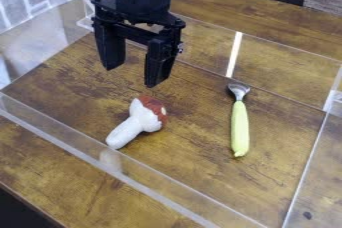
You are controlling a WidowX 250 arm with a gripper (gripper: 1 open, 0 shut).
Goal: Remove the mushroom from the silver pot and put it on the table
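Single view: open hand (135,75) over the surface (70,84), fingers pointing down, holding nothing. Mushroom (138,122) lying on the surface, just below the hand, at six o'clock of it; cap toward one o'clock, stem toward seven. No readable writing.

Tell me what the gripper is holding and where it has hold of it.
Nothing is held: the gripper hangs open above the mushroom, which lies on the table.
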